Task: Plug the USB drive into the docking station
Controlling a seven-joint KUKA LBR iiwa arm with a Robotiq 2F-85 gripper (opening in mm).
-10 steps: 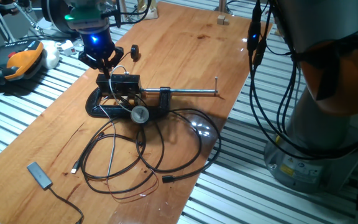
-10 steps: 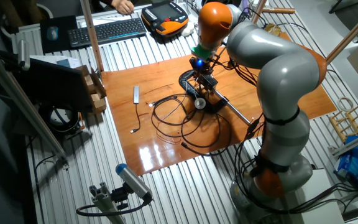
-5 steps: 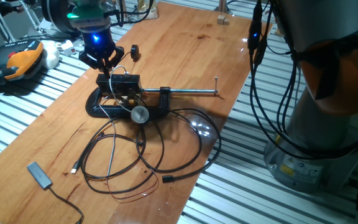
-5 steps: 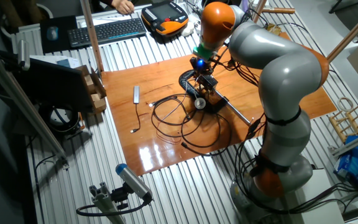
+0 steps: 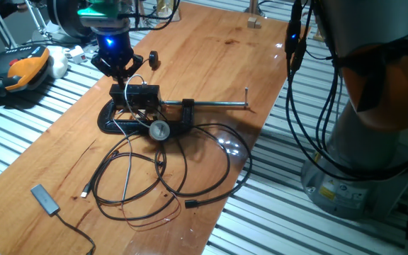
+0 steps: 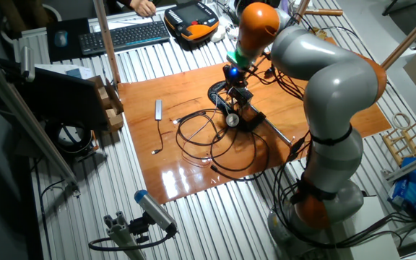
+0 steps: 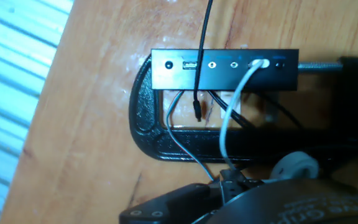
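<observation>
Though the gripper (image 5: 122, 71) hangs right over the dock (image 7: 224, 69), clamped near the counter's (image 5: 211, 49) far left corner, only a white cable's plugged in as far as I can see. Can't spot the stick, but the jaws are closed.

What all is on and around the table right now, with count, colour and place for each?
Docking station: one, black, held in the clamp, white cable plugged in.
Clamp: one, black with steel screw, mid-table.
Cables: several, black, looped in front of the clamp.
Dongle: one, grey, near table corner.
Knob: one, black, behind the station.
Wood block: one, far edge.
Pendant: one, orange and black, off the table.
Keyboard: one, black, off the table.
USB drive: not discernible.
Gripper: one, black, above the station.
</observation>
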